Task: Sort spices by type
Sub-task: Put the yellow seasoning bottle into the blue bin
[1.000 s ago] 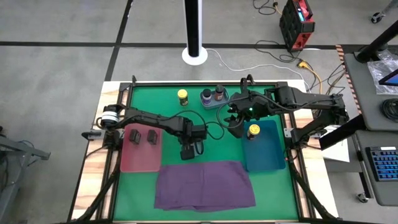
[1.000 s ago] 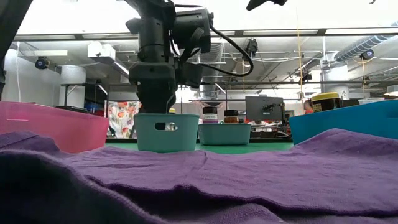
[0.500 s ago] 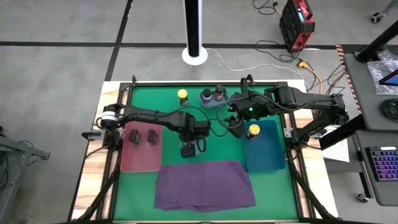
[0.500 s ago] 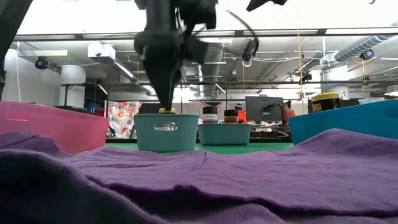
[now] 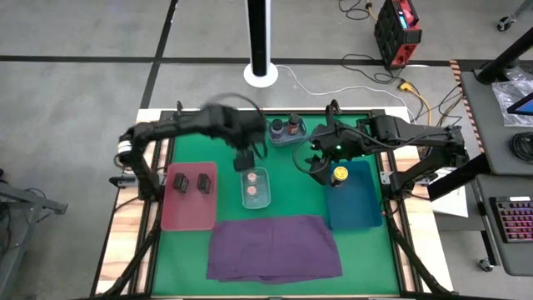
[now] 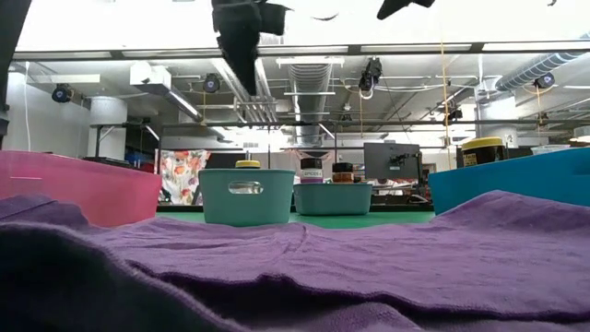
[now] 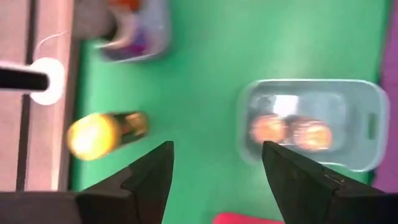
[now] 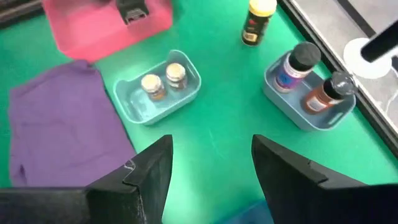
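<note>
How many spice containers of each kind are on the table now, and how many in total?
Yellow-lidded jars: 2
Dark flat tins: 2
Brownish-topped jars: 2
Dark-topped jars: 2
Total: 8

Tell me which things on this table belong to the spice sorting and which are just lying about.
Part of the job:
- two pink-topped jars in the small bin
- two dark-topped jars
- yellow-lidded jar standing loose
- yellow-lidded jar in the blue tray
- two dark tins in the pink tray

Lying about:
- purple cloth
</note>
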You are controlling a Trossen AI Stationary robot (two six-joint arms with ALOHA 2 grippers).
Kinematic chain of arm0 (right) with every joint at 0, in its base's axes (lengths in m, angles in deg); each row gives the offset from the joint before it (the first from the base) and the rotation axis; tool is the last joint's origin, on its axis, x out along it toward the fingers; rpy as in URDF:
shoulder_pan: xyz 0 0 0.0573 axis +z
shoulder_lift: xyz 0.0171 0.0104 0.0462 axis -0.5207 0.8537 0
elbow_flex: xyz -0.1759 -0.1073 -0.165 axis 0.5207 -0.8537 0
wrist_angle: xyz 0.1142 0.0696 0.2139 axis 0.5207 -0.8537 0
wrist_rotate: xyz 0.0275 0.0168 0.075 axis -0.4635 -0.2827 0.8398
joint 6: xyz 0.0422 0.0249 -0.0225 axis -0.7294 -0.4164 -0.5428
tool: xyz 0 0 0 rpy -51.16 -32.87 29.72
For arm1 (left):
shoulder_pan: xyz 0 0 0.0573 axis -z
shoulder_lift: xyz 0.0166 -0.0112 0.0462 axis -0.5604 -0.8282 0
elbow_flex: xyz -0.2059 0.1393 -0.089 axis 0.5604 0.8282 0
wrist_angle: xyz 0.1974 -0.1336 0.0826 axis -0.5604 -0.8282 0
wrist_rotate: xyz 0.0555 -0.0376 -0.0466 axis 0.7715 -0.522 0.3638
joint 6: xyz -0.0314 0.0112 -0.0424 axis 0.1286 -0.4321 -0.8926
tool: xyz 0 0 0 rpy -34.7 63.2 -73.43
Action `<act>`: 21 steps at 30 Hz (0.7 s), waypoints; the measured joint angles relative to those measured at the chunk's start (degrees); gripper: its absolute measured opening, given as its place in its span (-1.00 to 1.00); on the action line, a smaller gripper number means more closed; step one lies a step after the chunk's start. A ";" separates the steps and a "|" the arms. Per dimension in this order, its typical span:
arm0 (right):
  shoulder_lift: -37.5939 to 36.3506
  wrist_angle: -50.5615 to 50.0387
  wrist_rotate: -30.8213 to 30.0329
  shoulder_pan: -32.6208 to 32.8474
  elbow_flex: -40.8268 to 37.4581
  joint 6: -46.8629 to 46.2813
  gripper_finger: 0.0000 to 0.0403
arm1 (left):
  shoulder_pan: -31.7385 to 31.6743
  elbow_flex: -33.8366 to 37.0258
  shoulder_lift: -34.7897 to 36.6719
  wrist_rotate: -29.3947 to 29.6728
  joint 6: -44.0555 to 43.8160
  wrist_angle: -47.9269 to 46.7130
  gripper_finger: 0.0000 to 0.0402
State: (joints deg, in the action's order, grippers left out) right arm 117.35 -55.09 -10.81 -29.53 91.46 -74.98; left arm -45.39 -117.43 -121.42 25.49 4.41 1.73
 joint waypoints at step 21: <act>-4.93 -1.21 -5.41 -1.05 -3.37 6.89 0.21 | -21.06 18.89 5.53 -11.53 14.42 24.80 0.11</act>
State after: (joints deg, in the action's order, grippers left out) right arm 112.42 -56.29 -16.21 -30.59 88.08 -68.09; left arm -66.44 -98.54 -115.90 13.96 18.84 26.53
